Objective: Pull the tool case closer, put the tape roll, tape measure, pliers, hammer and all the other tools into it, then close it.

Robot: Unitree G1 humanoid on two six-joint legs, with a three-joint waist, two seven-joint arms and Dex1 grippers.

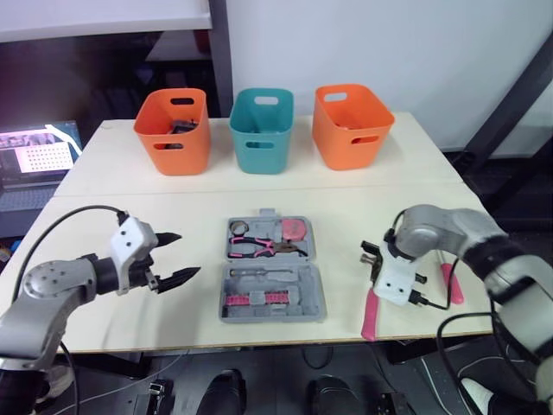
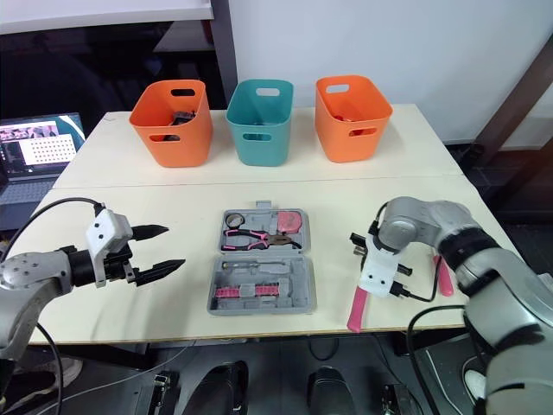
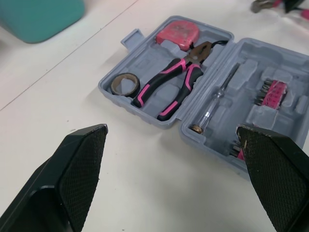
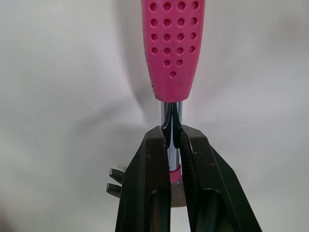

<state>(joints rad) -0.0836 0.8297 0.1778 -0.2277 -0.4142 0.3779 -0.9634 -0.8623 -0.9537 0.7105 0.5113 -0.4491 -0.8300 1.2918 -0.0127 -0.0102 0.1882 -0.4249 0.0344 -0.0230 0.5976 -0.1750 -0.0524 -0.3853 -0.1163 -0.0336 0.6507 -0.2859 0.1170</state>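
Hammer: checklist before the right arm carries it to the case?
1. Right gripper shut on the hammer, on the metal shaft next to the pink grip: ok.
2. Hammer lifted off the table: cannot tell.
3. Tool case open and lying flat: ok.
4. Free slot for the hammer: cannot tell. Pliers, tape roll and tape measure fill one half.
5. Left gripper open, to the case's left, apart from it: ok.
6. All other tools packed: not ok, a pink-handled tool lies on the table by the right arm.
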